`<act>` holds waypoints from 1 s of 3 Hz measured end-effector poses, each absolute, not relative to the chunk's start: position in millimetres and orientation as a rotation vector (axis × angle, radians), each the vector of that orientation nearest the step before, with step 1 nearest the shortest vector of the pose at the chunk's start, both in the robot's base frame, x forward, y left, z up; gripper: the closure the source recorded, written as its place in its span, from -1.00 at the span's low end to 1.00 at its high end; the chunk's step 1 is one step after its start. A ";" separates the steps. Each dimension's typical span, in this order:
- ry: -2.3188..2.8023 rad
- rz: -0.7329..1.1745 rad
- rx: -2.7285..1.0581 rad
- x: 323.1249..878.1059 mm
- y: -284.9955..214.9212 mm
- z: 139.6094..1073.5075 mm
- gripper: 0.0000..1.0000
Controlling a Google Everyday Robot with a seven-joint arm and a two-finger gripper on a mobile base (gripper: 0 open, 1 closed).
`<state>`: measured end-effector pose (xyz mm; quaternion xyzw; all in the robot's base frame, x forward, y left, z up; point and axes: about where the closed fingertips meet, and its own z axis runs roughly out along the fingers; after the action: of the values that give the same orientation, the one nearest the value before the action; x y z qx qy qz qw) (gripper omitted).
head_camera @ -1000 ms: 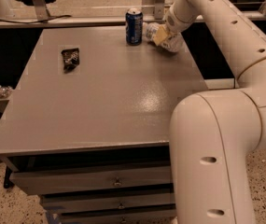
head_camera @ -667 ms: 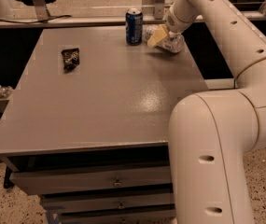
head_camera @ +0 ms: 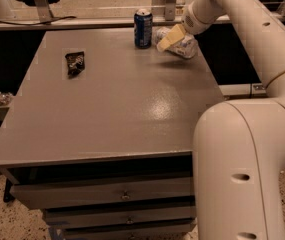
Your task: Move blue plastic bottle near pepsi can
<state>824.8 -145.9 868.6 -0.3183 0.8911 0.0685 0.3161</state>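
Looking at the table's (head_camera: 107,109) far edge, the bottle (head_camera: 186,47) lies just beside the can (head_camera: 143,29), with the gripper (head_camera: 166,41) right on it. Can't tell if it's clamped. Probably light, crushy, slick plastic, so I'd grab mid-body, gently.

Claw (head_camera: 170,38) at blue plastic bottle (head_camera: 185,47), beside upright pepsi can (head_camera: 143,29).

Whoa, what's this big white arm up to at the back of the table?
A robot arm is handling a clear plastic bottle lying near the far edge of the table. Its gripper is right at the bottle, beside an upright Pepsi can. Bottle and can are close but apart. A small black wrapper lies off to the left.
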 end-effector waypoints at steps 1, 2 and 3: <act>2.259 0.177 -0.905 800.7 -164.2 891.4 -1.00; 2.158 0.132 -0.991 764.5 -189.4 912.9 -1.00; 2.048 0.145 -1.079 718.3 -214.0 923.0 -1.00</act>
<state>718.3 -214.0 923.0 -0.4265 0.8095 0.0572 0.3994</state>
